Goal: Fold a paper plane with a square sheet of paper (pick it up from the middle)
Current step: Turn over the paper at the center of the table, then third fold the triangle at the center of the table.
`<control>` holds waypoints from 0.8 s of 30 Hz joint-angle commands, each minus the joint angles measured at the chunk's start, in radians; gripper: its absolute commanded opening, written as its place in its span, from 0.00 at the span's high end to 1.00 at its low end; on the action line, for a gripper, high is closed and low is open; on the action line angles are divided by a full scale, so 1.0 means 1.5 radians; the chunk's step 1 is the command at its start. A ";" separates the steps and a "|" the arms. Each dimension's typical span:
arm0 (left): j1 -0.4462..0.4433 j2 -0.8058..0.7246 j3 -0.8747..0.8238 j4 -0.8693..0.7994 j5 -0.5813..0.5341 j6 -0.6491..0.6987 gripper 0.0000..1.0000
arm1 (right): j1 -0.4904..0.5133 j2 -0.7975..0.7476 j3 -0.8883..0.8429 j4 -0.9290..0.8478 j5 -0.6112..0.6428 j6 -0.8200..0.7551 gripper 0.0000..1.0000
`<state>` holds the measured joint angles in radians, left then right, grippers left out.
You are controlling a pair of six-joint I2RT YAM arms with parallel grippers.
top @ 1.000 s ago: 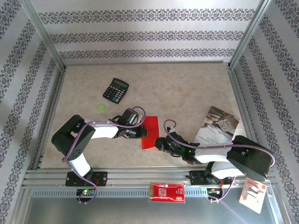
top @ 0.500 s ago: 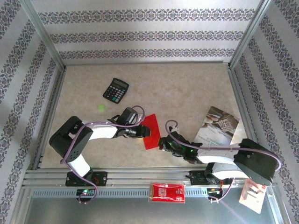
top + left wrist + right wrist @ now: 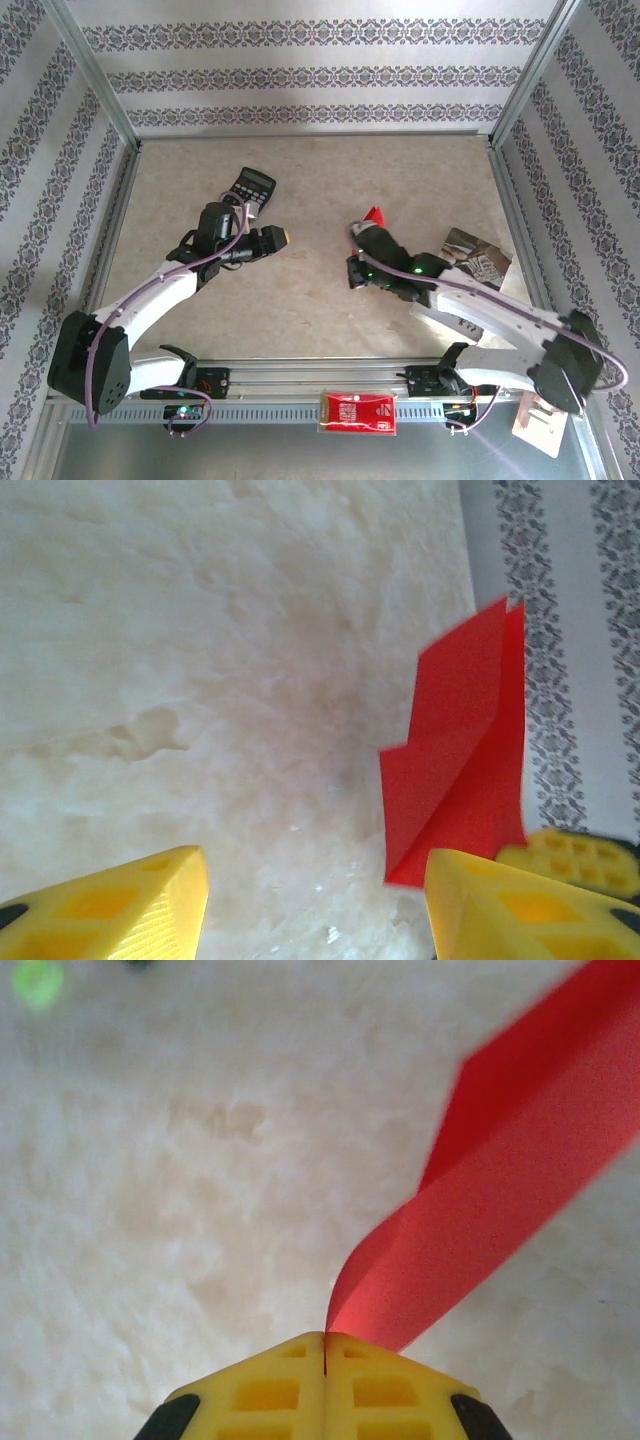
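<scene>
Left tool [image 3: 283, 237] sits mid-counter, left of centre, just near-side of the black calculator [image 3: 252, 184]. The left arm crosses the calculator's near corner. Left wrist cam: tool [image 3: 315, 910] with yellow fingers [image 3: 110, 905] apart and nothing between them, bare counter [image 3: 200, 680] underneath.

Red sheet [image 3: 375, 214] is right of centre, mostly hidden behind the right tool and well apart from the left one. In the left wrist cam the sheet [image 3: 460, 750] is folded with a stepped outline and stands up against the wall pattern. Its lower corner meets a yellow finger of the other tool.

Right tool [image 3: 373, 226] points left. Right wrist cam: tool [image 3: 325, 1360] with fingers [image 3: 265, 1395] pressed together, clamped on one end of the sheet [image 3: 500, 1190], which twists away up and right. A green dot [image 3: 38, 980] shows on the counter, top left.

Grey booklet [image 3: 470, 250] lies right of the right tool, partly under that arm. Red-and-white packet [image 3: 357, 411] sits on the front rail.
</scene>
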<state>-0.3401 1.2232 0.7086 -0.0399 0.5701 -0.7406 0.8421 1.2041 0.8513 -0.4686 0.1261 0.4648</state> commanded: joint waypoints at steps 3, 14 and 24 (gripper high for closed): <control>0.020 -0.018 -0.023 -0.110 -0.032 0.021 0.42 | 0.105 0.123 0.027 -0.076 -0.016 -0.058 1.00; 0.012 -0.006 -0.055 -0.065 0.034 -0.047 0.53 | 0.200 0.200 -0.018 0.122 -0.093 0.022 1.00; -0.057 0.163 0.028 0.007 0.104 -0.066 0.69 | 0.201 0.222 -0.030 0.159 -0.085 0.051 0.99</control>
<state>-0.4007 1.4189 0.7021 -0.0910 0.6727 -0.8215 1.1370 1.5249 0.8215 -0.2626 -0.0029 0.5106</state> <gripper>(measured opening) 0.317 0.050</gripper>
